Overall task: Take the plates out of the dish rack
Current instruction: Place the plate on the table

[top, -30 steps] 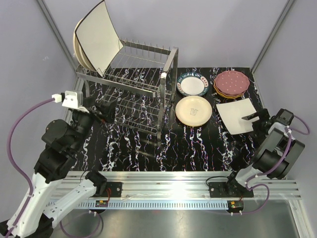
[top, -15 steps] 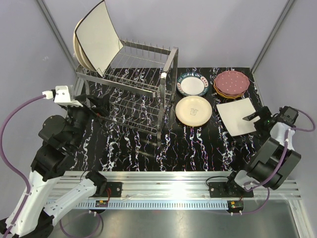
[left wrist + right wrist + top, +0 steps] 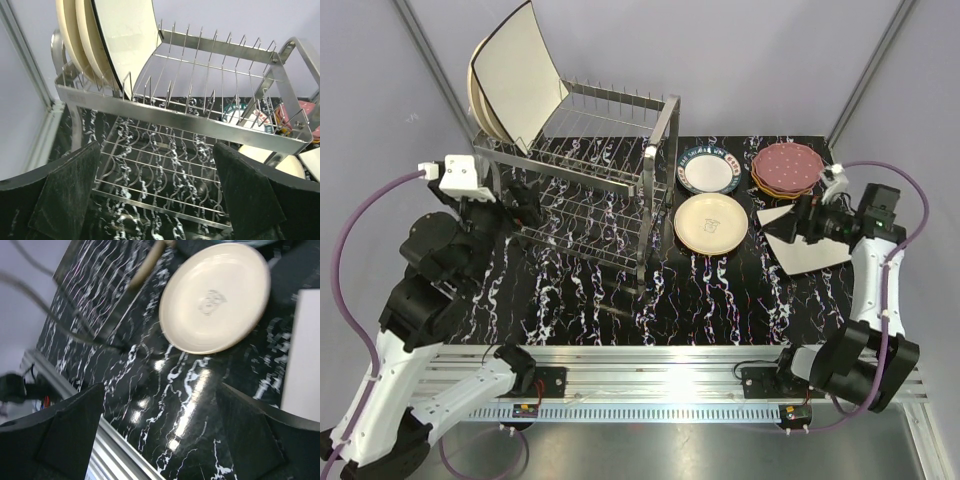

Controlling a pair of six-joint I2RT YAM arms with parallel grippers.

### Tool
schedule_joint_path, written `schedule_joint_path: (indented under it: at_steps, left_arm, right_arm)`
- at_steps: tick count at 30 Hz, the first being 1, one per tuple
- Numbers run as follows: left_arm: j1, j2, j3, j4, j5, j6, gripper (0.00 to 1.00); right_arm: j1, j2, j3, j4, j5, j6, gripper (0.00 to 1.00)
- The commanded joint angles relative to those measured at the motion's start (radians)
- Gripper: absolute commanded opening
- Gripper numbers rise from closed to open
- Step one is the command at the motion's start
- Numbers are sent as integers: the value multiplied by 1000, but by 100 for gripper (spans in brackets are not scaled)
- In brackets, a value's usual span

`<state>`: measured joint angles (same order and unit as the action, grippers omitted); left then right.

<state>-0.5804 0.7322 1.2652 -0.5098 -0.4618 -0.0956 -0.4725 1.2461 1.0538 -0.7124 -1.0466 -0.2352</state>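
Note:
The silver wire dish rack (image 3: pixel 658 135) stands at the back left. Its upper tier holds a cream square plate (image 3: pixel 515 80) with a dark edge and cream round plates (image 3: pixel 477 100) behind it, all upright at the left end. My left gripper (image 3: pixel 525 205) is open at the rack's left end, facing the lower tier. In the left wrist view the rack (image 3: pixel 175 112), square plate (image 3: pixel 127 35) and round plates (image 3: pixel 75 35) fill the frame above my open left gripper (image 3: pixel 157 195). My right gripper (image 3: pixel 798 222) hangs open and empty over another square plate (image 3: pixel 815 250) lying on the table.
On the black marbled table right of the rack lie a cream round plate (image 3: pixel 710 222), a white plate with a patterned rim (image 3: pixel 708 170) and a maroon scalloped stack (image 3: pixel 786 168). The right wrist view shows the cream plate (image 3: pixel 215 297) and the table's aluminium front rail (image 3: pixel 115 440).
The right arm has lifted and swung its gripper back and left over the square plate on the table. The left gripper has risen and edged closer to the rack's left end.

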Motion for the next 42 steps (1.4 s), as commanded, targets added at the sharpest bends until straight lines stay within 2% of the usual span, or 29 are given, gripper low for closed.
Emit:
schedule_joint_path:
  at_steps: [1, 4, 7, 9, 13, 16, 23, 29, 33, 42]
  left_arm:
    - [4, 70, 100, -36, 25, 114, 99]
    - [11, 139, 175, -87, 11, 106, 99]
    - [51, 176, 229, -104, 55, 55, 99]
    - [97, 219, 276, -116, 133, 27, 99]
    - [290, 309, 381, -188, 317, -85, 99]
    - [353, 349, 434, -194, 431, -147, 99]
    - [485, 401, 554, -162, 575, -291, 99]
    - [533, 455, 599, -125, 624, -377, 99]
    - [548, 493, 611, -105, 640, -391, 91]
    - [547, 542, 594, -70, 525, -287, 79]
  right_arm:
    - [95, -50, 41, -73, -60, -167, 100]
    - [158, -66, 25, -27, -6, -162, 100]
    - [175, -82, -17, 71, 36, -55, 100]
    - [175, -83, -35, 102, 59, -12, 100]
    - [173, -100, -23, 73, 105, -9, 100]
    - [175, -138, -23, 62, 132, -30, 100]
    - [173, -229, -37, 57, 145, -55, 100]
    - [175, -267, -48, 62, 137, -72, 100]
    - [173, -272, -46, 57, 134, -73, 100]
    - [173, -286, -51, 67, 129, -73, 100]
